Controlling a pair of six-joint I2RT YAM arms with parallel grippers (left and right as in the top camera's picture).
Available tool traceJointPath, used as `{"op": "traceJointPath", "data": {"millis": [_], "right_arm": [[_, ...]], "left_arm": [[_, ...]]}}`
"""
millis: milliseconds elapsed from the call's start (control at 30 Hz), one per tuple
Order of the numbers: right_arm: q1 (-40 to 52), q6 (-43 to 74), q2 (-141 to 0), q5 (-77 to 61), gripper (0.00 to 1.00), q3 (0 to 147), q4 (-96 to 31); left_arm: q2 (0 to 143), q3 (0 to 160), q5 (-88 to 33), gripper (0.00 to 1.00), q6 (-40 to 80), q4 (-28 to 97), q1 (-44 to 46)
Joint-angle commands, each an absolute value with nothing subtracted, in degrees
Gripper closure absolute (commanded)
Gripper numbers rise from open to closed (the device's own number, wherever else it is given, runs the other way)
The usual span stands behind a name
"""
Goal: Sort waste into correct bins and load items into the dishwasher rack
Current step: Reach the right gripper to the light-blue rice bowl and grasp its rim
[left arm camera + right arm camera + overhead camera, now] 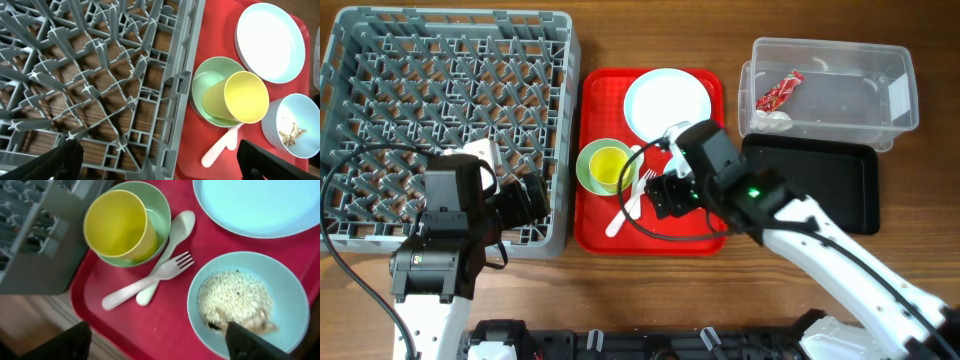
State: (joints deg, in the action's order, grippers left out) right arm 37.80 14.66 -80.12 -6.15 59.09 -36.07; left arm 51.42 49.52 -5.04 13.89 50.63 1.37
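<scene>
Your right gripper (156, 332) is hanging wide open by the pale-blue bowl (287, 287), likely stiff and light. You're probably wanting its rim, keeping the leftovers (235, 300) level

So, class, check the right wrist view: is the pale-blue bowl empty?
No, the pale-blue bowl holds a heap of pale rice-like leftovers.

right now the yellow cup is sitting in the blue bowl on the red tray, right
Not quite. The cup sits in the green bowl, not the blue bowl, which holds leftovers instead. Both are on the red tray; the right wrist view shows it.
</scene>
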Motion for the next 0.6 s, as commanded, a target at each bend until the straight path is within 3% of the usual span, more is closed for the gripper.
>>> {"op": "traceJointPath", "data": {"millis": [0, 167, 233, 367, 567], "right_arm": [[37.9, 13.9, -85.8, -7.0, 0.22, 58.4, -33.3], [37.9, 15.2, -93.1, -7.0, 0.28, 58.4, -30.4], [37.9, 15.2, -95.5, -7.2, 0.38, 58.4, -29.5], [37.9, 15.5, -98.5, -7.1, 0.41, 58.4, -28.2], [37.9, 18.5, -100.6, -3.0, 0.54, 58.4, -27.9]], "left_arm": [[51.1, 50.6, -5.7, 0.0, 14.2, 50.7, 1.0], [51.1, 50.6, -5.7, 0.0, 14.2, 50.7, 1.0], [51.1, 50.6, -5.7, 0.0, 14.2, 50.7, 1.0], [51.1, 50.6, -5.7, 0.0, 14.2, 50.7, 1.0], [51.1, 50.6, -5.7, 0.0, 14.2, 50.7, 1.0]]}}
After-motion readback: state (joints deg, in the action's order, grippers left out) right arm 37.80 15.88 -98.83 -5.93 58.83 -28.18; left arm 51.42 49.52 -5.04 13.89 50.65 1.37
